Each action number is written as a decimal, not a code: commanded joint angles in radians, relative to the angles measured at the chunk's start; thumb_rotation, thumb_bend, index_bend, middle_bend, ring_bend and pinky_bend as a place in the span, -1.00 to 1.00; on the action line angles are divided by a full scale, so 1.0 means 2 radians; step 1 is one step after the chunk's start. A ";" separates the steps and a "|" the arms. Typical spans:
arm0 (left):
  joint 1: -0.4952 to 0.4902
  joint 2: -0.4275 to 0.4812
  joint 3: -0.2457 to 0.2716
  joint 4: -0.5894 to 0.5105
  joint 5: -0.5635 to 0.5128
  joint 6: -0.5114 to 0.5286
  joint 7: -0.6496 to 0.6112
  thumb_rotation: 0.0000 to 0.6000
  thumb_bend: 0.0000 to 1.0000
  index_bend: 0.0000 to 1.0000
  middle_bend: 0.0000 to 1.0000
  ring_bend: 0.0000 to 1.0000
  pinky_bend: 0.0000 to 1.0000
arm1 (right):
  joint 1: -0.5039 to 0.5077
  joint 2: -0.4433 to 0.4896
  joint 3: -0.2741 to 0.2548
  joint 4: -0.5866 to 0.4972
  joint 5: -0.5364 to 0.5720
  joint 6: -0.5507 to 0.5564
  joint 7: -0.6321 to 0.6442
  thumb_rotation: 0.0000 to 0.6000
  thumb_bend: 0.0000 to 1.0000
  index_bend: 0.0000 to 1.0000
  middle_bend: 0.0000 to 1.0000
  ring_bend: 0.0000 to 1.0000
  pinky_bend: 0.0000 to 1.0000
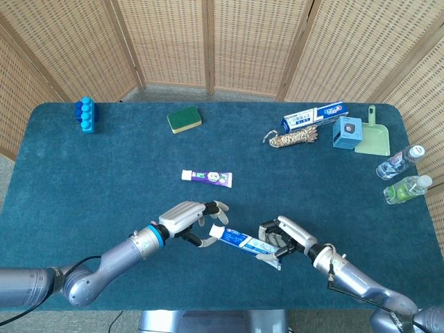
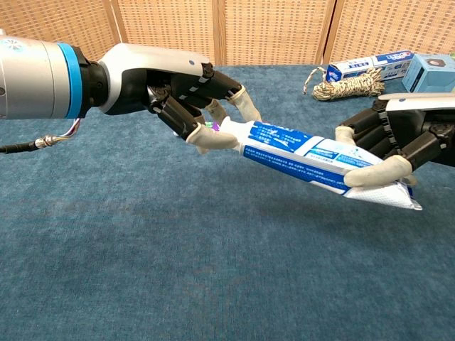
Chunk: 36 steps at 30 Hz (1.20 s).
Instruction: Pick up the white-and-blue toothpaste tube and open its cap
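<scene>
The white-and-blue toothpaste tube [image 1: 243,242] [image 2: 313,156] is held above the table near its front edge, lying roughly level with its cap end pointing left. My right hand [image 1: 283,238] [image 2: 394,142] grips the tube's flat tail end. My left hand [image 1: 189,219] [image 2: 186,96] has its fingertips closed around the white cap [image 1: 216,232] [image 2: 229,131]. The cap sits on the tube; the fingers hide part of it.
A second, purple-striped toothpaste tube [image 1: 207,177] lies on the blue table [image 1: 104,173] behind the hands. At the back are a blue stacking toy, a green sponge [image 1: 184,119], a toothpaste box [image 1: 314,116], a rope coil [image 1: 292,138], a blue box [image 1: 346,132], a green dustpan [image 1: 372,135]. Two water bottles [image 1: 402,177] lie right.
</scene>
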 commanded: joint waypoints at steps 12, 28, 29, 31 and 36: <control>0.002 -0.001 0.003 0.001 0.000 0.004 0.002 0.75 -0.33 -0.29 -0.63 -0.47 -0.18 | 0.003 0.000 -0.004 0.006 -0.002 0.004 0.022 1.00 0.37 0.80 0.45 0.47 0.67; 0.003 -0.006 0.000 0.005 0.004 0.007 0.001 0.80 -0.29 -0.26 -0.63 -0.47 -0.18 | 0.007 -0.001 -0.012 0.018 -0.013 0.009 0.057 1.00 0.38 0.79 0.45 0.47 0.67; 0.003 -0.006 0.000 0.006 0.004 0.007 0.002 0.81 -0.29 -0.25 -0.63 -0.47 -0.18 | 0.007 -0.001 -0.012 0.019 -0.014 0.010 0.059 1.00 0.38 0.79 0.45 0.47 0.67; 0.002 -0.007 0.001 0.006 0.003 0.007 0.003 0.81 -0.28 -0.24 -0.63 -0.47 -0.18 | 0.007 0.000 -0.013 0.020 -0.015 0.012 0.063 1.00 0.38 0.79 0.45 0.47 0.67; 0.003 -0.008 0.000 0.005 0.002 0.011 0.004 0.87 -0.22 -0.23 -0.63 -0.47 -0.18 | 0.007 0.001 -0.017 0.022 -0.020 0.015 0.070 1.00 0.38 0.79 0.45 0.47 0.67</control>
